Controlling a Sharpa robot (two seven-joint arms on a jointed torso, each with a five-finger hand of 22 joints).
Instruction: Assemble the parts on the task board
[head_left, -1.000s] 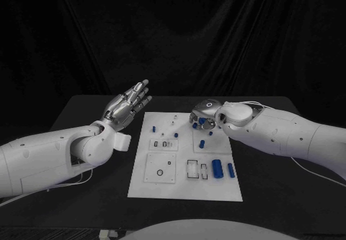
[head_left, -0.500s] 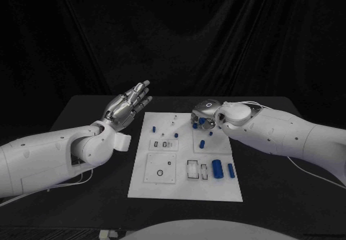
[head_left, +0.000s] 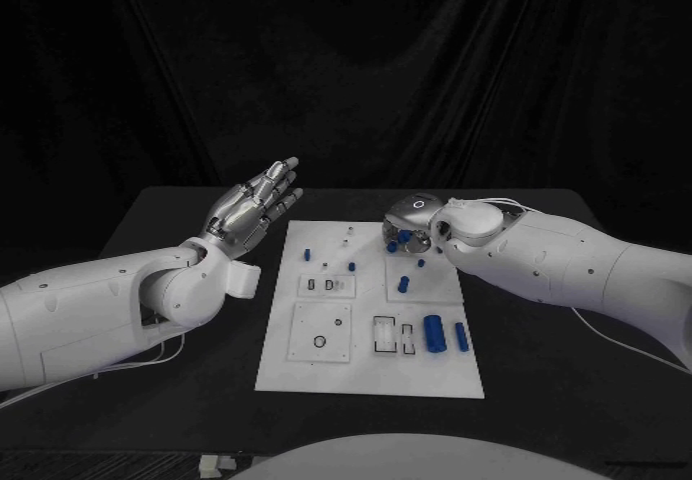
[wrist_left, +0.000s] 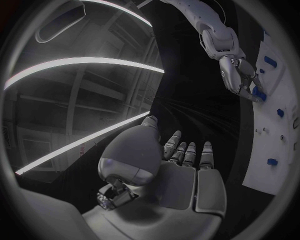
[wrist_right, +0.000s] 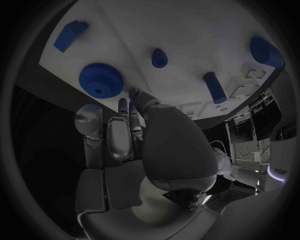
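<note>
The white task board (head_left: 361, 375) lies mid-table with several small blue parts on it, among them a peg (head_left: 307, 257), a cylinder (head_left: 405, 285) and two longer cylinders (head_left: 433, 335) near the front right. My right hand (head_left: 408, 228) hangs over the board's far right corner, fingers pointing down. Its fingertips (wrist_right: 132, 96) stand right beside a blue gear (wrist_right: 100, 79) that lies flat on the board, and it is closing on a small blue peg. My left hand (head_left: 257, 205) is raised left of the board, fingers straight and apart, empty.
A black ring (head_left: 319, 346) sits in a square plate at the board's front left. Around the gear lie a blue wedge (wrist_right: 70, 34), a short peg (wrist_right: 159, 58) and a cylinder (wrist_right: 214, 87). Bare black table (head_left: 548, 380) surrounds the board.
My right hand has shifted slightly toward the board's far edge, and the blue piece seen under its fingers is still visible in the head view. The left hand has stayed still.
</note>
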